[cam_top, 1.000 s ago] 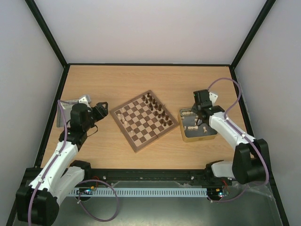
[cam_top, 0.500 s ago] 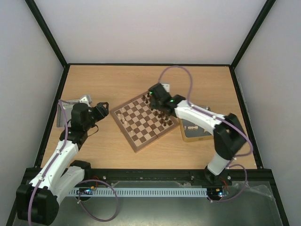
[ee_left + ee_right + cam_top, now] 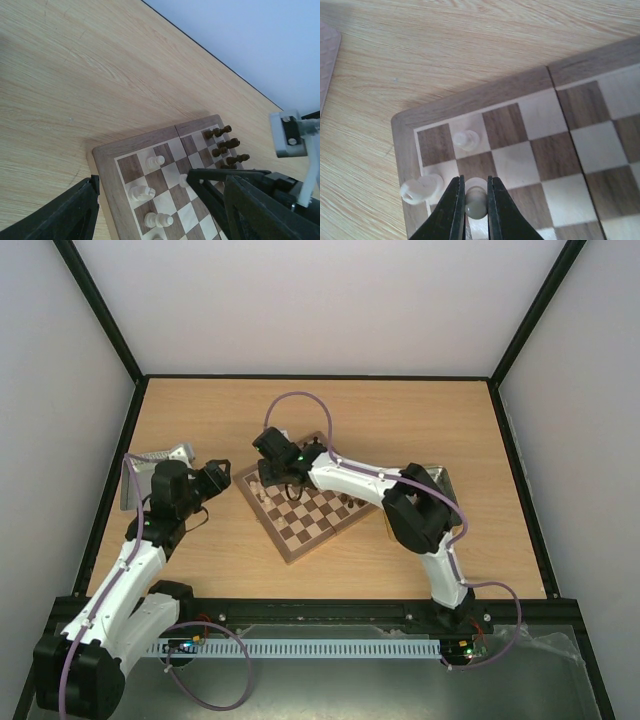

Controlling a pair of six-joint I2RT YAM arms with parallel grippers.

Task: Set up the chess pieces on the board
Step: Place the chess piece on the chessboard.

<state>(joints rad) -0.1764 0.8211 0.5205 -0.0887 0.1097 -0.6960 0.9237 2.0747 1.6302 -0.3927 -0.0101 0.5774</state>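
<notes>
The board (image 3: 312, 527) lies at an angle mid-table. My right gripper (image 3: 272, 476) reaches across it to its left corner and is shut on a cream chess piece (image 3: 476, 204), held just over a square near the rim (image 3: 470, 100). Two more cream pieces (image 3: 466, 139) (image 3: 422, 187) stand close beside it. In the left wrist view the same held piece (image 3: 184, 180) shows at the tips of the right fingers (image 3: 210, 176). My left gripper (image 3: 216, 476) hovers open just off the board's left corner, with nothing between its fingers. Dark pieces (image 3: 345, 498) line the right side.
A metal tin (image 3: 441, 480) sits right of the board, mostly hidden behind the right arm. A flat grey metal object (image 3: 165, 454) lies at the far left behind the left arm. Black frame rails edge the table.
The right arm has swung from the tin on the right, across the board, to its left corner, carrying a cream piece. The left arm has stayed put.
</notes>
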